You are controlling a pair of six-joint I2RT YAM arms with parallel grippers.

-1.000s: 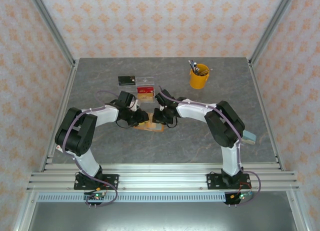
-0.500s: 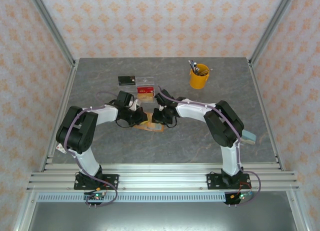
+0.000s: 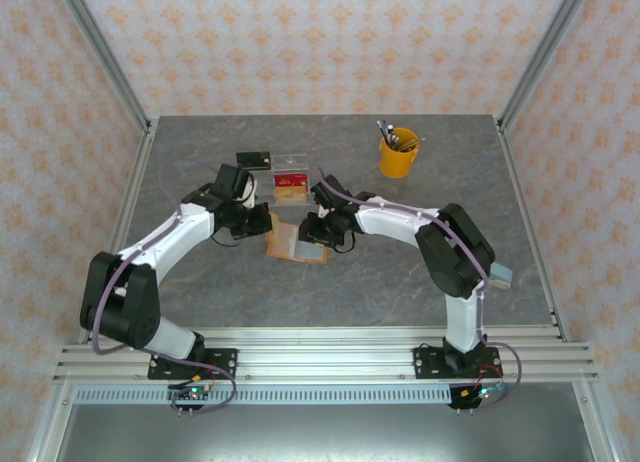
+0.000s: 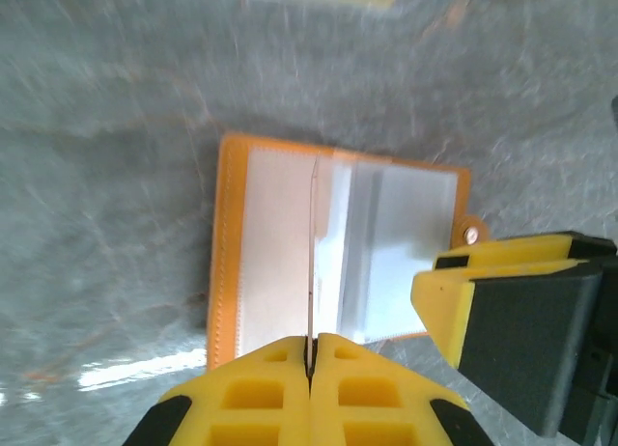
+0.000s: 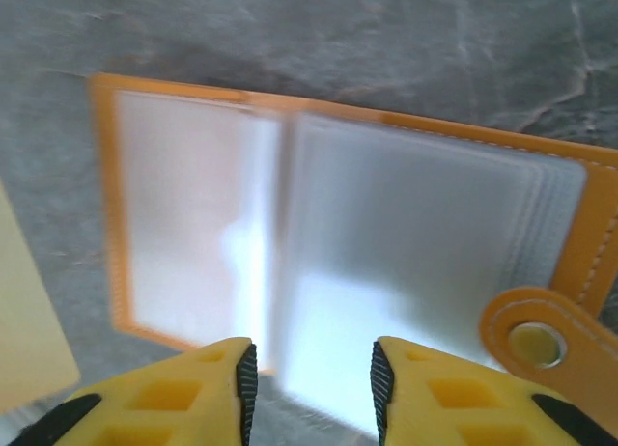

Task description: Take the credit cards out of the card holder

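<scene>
- The small flat orange-tan leather-like card holder (image 3: 297, 242) lies open on the grey stone-patterned bench (image 3: 400, 282), between the two arms, its cloudy plastic sleeves facing up. Nothing visibly clamps it, so a tug on a sleeve could drag or flip it.
- A thin flat pale card (image 4: 312, 263), seen edge-on, stands above the holder's left side. It appears to be held only by its near end, so it may swing or slip out if the arm moves quickly.
- The left pincer (image 4: 311, 342) is pressed together on that card. A loose pinch would probably drop it back onto the sleeves.
- The right pincer (image 5: 311, 354) is spread over the holder's near edge, close to the round snap tab (image 5: 531, 342). I cannot tell whether it touches. Closing here might catch several sleeves at once.
- The two pincers work near each other, so a careless sweep risks a knock.
- The glare on the sleeves hides any remaining cards, and one could be missed.
</scene>
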